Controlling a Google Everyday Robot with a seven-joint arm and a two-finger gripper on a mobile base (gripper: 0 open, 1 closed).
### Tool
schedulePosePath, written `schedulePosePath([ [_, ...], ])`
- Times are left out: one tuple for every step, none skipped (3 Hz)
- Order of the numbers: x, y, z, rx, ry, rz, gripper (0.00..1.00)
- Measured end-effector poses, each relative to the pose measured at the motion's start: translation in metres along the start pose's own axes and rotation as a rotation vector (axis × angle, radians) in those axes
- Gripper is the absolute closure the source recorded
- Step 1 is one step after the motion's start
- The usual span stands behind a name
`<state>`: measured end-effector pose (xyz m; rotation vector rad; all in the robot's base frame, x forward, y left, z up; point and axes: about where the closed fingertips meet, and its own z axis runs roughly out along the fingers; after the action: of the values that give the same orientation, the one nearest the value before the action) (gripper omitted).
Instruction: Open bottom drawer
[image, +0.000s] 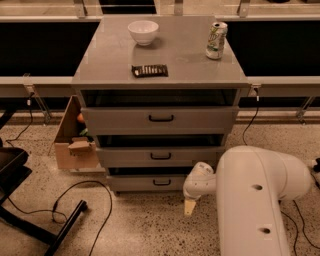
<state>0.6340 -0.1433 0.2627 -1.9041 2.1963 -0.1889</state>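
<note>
The gripper (189, 206) hangs low near the floor (150, 230), pointing down; can't tell if it's spread or closed. The bottom drawer (135, 183) sits just up and left of it, lowest in the cabinet (190, 70), and its small black handle (161, 182) runs side to side there.

On the bench (190, 70) a bowl (143, 32) sits at the back, left of centre, a can (216, 40) at the back right, and a flat packet (149, 70) nearer the front edge, before the bowl. Under the top, the top drawer (200, 120), middle drawer (200, 156) and bottom drawer (135, 183) are stacked. The hand (189, 206) hangs low over the floor, just before the bottom drawer's right end, and a box (70, 150) stands on the floor left of the bench.
</note>
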Motion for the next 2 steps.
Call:
schedulePosePath([
  [-0.0028, -0.0405, 0.0191, 0.055, 0.012, -0.02, 0.0],
  [-0.0028, -0.0405, 0.0192, 0.055, 0.012, -0.02, 0.0],
])
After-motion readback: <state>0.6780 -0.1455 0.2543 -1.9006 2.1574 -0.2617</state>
